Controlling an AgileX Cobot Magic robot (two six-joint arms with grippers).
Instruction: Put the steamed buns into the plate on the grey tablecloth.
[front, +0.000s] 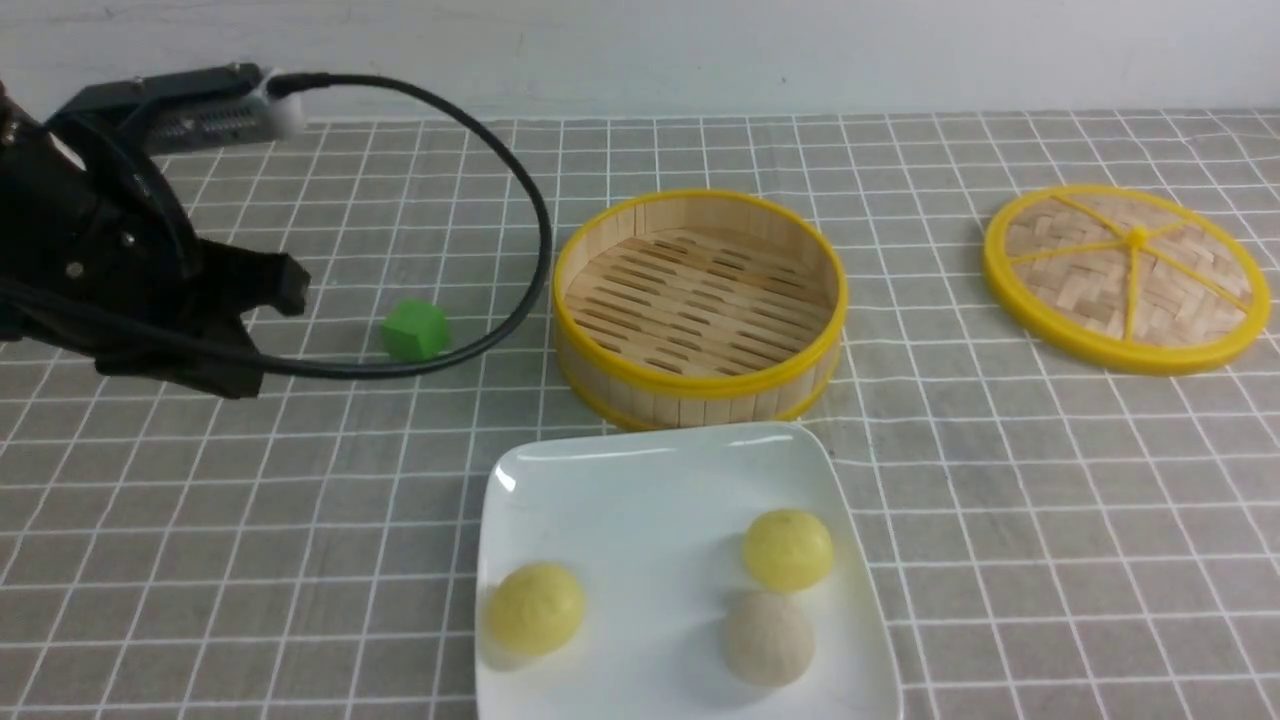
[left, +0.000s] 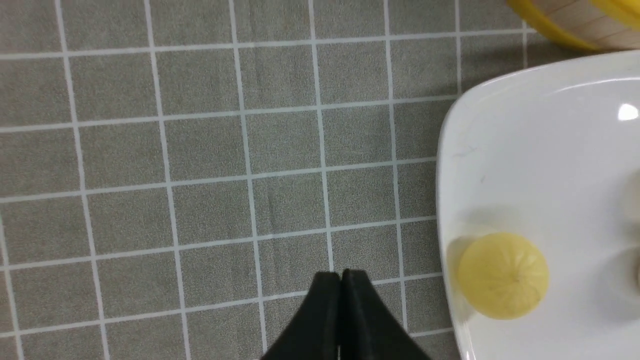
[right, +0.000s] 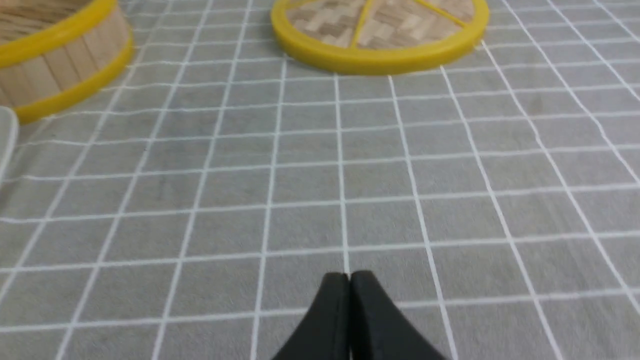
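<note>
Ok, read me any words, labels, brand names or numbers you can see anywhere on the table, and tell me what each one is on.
There is no readable text in any view.
The plate: plain white, no mark.
The steamed buns: no print.
The steamer basket and its lid: no label.
The green cube: blank faces.
The grey tablecloth: only a white grid.

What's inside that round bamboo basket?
Nothing: the bamboo steamer basket shows only its bare slatted floor. Its near wall hides a thin strip of floor. All three steamed buns sit on the plate.
</note>
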